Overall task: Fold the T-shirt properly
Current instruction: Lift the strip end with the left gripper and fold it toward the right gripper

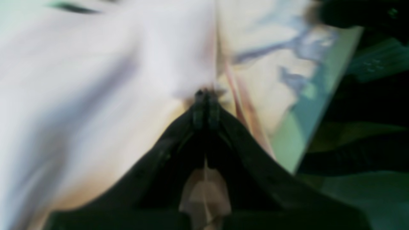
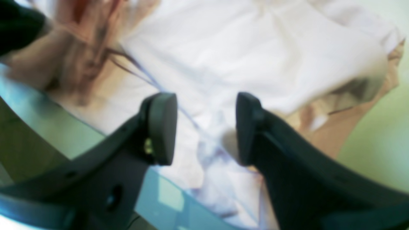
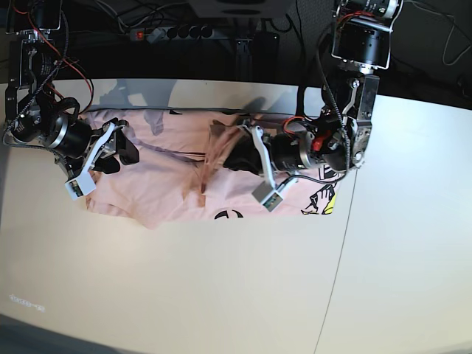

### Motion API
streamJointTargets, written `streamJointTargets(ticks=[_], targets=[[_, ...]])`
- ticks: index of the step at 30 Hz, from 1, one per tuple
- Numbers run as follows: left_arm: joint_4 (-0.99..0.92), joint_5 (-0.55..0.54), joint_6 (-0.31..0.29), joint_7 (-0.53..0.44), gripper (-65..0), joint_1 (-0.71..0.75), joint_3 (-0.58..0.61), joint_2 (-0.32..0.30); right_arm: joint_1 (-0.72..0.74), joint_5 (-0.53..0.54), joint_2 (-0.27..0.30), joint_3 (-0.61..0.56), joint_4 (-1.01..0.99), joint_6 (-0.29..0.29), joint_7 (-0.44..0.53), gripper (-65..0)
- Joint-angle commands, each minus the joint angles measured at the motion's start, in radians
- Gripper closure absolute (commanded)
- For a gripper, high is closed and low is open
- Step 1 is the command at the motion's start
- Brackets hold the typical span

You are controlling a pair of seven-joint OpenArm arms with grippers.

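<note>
T-shirt [image 3: 177, 188], pale pink and rumpled, lies spread on the white table [image 3: 221, 295]. Left gripper [image 1: 206, 105] is closed, pinching its cloth near the middle. Right gripper [image 2: 206, 127] hovers over one edge, jaws apart, holding nothing.

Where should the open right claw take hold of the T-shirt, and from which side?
Probably the T-shirt's outer edge below the right claw, coming from above. That edge lies flat and free there, while the left claw pinches a raised fold mid-shirt.
</note>
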Motion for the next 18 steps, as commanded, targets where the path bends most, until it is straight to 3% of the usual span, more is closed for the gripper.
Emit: streamJointTargets(ticks=[1, 6, 11, 18], targets=[[0.006, -0.001, 0.004, -0.023, 0.0, -0.019, 0.012, 0.019, 0.010, 0.013, 0.016, 0.007, 0.014, 0.079, 0.020, -30.1], [0.002, 0.027, 0.004, -0.039, 0.0, -0.036, 0.033, 0.068, 0.010, 0.013, 0.016, 0.007, 0.014, 0.079, 0.019, -30.1], [0.002, 0.026, 0.004, 0.008, 0.0, -0.088, 0.019, 0.066, 0.011, 0.013, 0.016, 0.024, 0.014, 0.076, 0.019, -30.1], [0.002, -0.006, 0.004, 0.027, 0.0, -0.105, -0.004, -0.005, 0.014, 0.027, 0.030, 0.202, 0.013, 0.076, 0.019, -30.2]])
